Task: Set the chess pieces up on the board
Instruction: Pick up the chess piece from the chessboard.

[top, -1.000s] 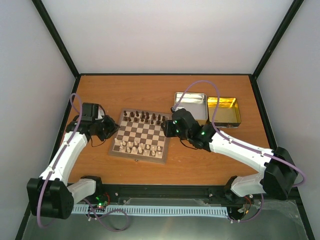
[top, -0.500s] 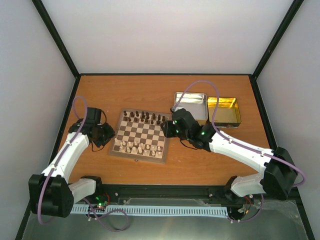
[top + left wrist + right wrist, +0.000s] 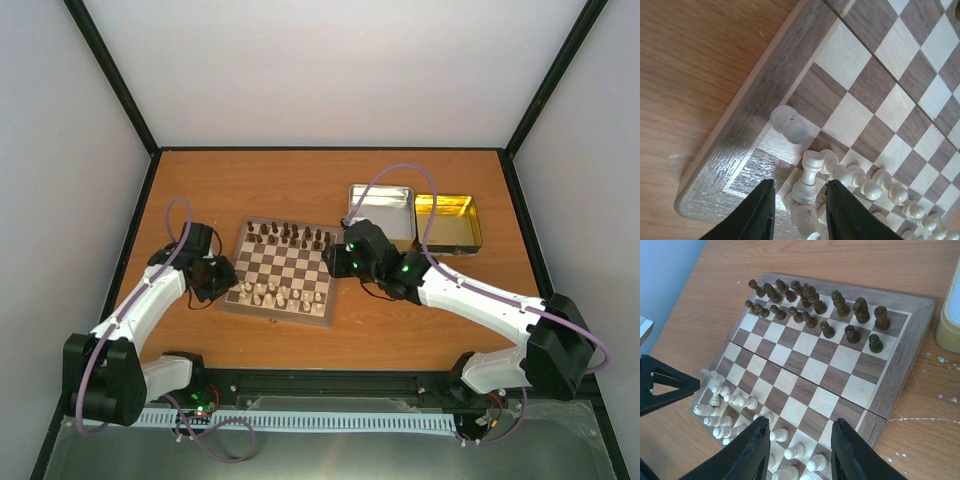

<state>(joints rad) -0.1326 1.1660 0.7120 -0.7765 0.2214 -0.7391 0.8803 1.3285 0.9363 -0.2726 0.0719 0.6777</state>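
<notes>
Your left jaws stand slightly parted, empty above a small cream wooden rook (image 3: 809, 174); your right jaws hang open, empty.

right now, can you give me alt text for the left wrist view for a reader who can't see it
The left end effector hangs open over a corner of the board, with a pale rook below its black fingers. Just beyond, a pale pawn stands upright by the border, and a crowded line of pale pieces runs off lower right.

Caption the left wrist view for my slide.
Open left pincer at a corner of the board, one cream piece toppled beside crowded chessmen.
</notes>
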